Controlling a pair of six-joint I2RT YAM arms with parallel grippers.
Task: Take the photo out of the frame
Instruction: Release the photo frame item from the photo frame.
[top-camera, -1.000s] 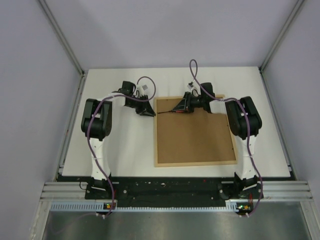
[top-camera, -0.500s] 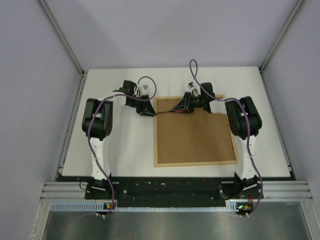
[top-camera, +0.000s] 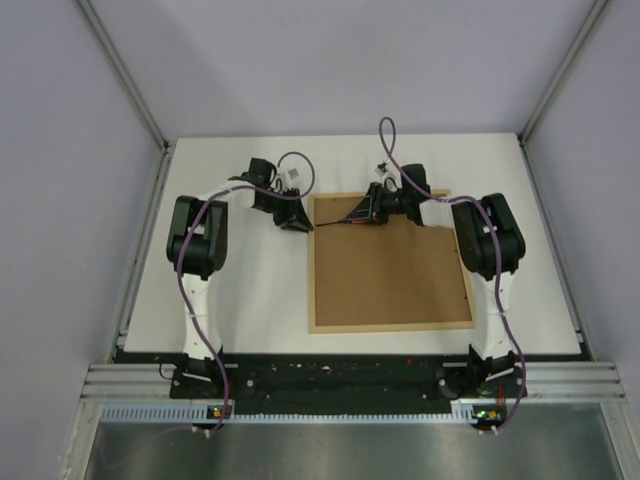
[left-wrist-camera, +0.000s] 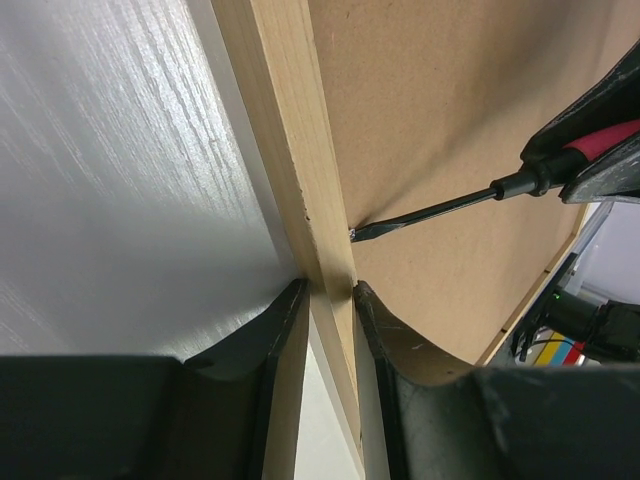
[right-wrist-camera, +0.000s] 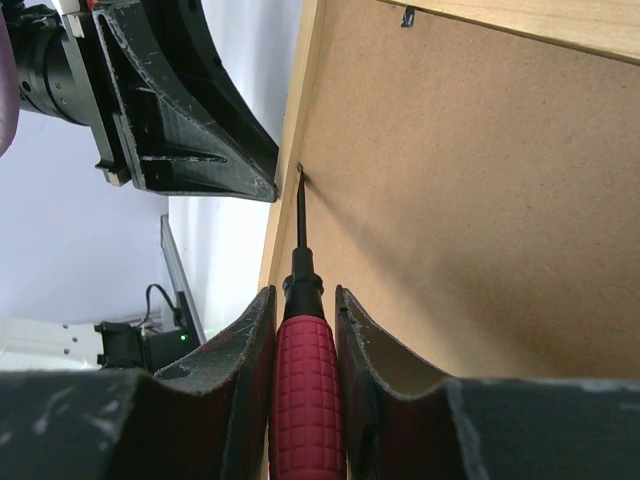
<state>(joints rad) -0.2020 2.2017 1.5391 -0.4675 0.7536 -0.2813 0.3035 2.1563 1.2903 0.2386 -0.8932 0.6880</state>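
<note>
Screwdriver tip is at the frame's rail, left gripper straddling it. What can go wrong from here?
1. The screwdriver in the right gripper has its tip at the seam between the frame and the backing board; a slip might gouge either.
2. The tip points toward the left gripper, close by; an overshoot could strike it.
3. The left gripper pinches only one side of the frame; prying may pivot it.

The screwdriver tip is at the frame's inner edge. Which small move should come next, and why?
Probably lever the screwdriver gently to lift the edge of the backing board: the right gripper holds its tip at the seam between board and the rim of the frame, which the left gripper clamps steady.
</note>
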